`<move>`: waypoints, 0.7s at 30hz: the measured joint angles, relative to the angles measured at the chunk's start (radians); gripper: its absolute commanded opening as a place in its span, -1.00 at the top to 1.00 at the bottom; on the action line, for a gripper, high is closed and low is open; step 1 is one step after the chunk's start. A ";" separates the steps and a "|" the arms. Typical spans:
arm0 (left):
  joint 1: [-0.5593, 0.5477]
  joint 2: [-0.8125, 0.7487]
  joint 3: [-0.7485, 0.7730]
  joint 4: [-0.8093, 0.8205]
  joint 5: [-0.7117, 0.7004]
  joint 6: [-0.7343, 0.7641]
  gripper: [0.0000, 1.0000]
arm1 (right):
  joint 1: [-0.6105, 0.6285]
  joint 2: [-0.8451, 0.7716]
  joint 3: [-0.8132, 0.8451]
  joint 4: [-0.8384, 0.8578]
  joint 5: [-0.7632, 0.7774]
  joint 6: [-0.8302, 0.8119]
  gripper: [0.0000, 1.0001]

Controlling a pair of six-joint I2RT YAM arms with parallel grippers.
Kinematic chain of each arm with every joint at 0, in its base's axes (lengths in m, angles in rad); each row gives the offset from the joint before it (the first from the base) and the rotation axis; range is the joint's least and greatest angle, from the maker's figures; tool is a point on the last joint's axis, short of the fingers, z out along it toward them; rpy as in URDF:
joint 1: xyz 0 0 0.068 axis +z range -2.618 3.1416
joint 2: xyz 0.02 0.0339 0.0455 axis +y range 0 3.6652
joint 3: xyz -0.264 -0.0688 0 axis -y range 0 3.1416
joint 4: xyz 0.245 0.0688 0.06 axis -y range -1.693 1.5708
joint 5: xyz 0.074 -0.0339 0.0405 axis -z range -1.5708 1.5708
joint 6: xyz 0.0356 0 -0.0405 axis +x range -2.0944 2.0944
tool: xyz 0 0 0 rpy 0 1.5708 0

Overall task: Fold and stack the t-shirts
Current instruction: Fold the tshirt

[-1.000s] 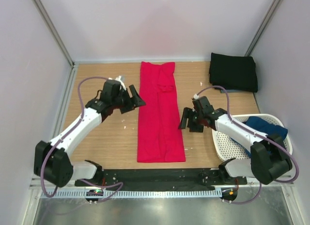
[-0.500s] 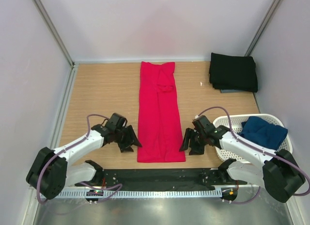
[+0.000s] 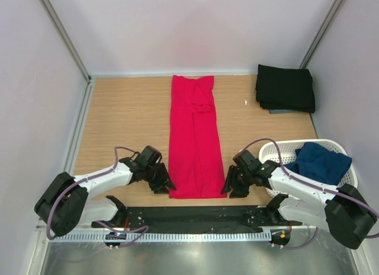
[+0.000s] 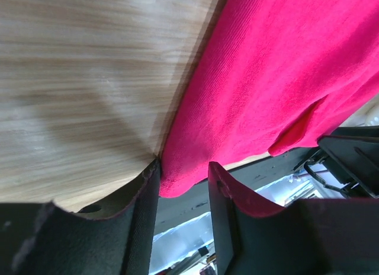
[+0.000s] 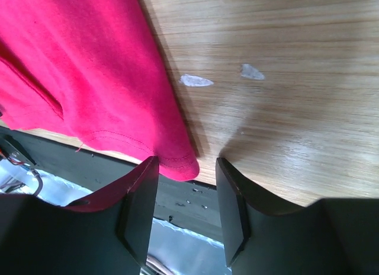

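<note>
1. Red shirt point(image 3: 196, 138): I see it flat on the table point(image 3: 124, 115), folded lengthwise into 1 long narrow strip. It runs from the far edge to the near edge, midway between the 2 arms.
2. Black shirt point(image 3: 285, 88): folded, in the far right corner of the table, well apart from the red shirt.
3. Navy shirt point(image 3: 320, 162): bunched up inside the white basket point(image 3: 273, 149) at the near right.
4. Left hand point(image 3: 166, 186): low at the strip's near left corner. In my wrist view its fingers point(image 4: 142, 221) stand partly apart, with the cloth corner lying between them. It is not pinched, so the hand grips nothing.
5. Right hand point(image 3: 230, 189): low at the near right corner. Its fingers point(image 5: 140, 207) are also partly apart, the hemmed corner sits in the gap unclamped, and nothing is held.
6. White flecks point(image 5: 196, 80): 2, on bare wood just beside the strip's right edge.
</note>
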 measured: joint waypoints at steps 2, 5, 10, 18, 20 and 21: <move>-0.015 0.000 0.001 -0.002 -0.011 -0.016 0.24 | 0.005 0.003 0.000 0.004 0.001 0.004 0.05; -0.027 -0.013 0.003 -0.024 -0.035 -0.024 0.25 | 0.012 0.021 0.002 0.019 -0.003 0.006 0.17; -0.031 -0.040 0.003 -0.079 -0.068 -0.038 0.37 | 0.023 0.046 0.002 0.038 -0.003 0.014 0.38; -0.052 0.003 0.031 -0.111 -0.081 -0.019 0.92 | 0.025 0.097 0.033 0.034 0.012 0.009 0.81; -0.056 0.010 0.039 -0.122 -0.089 -0.013 0.99 | 0.026 0.110 0.048 0.024 0.014 0.003 0.95; -0.057 0.011 0.047 -0.137 -0.097 -0.008 1.00 | 0.026 0.116 0.060 0.015 0.017 0.000 0.97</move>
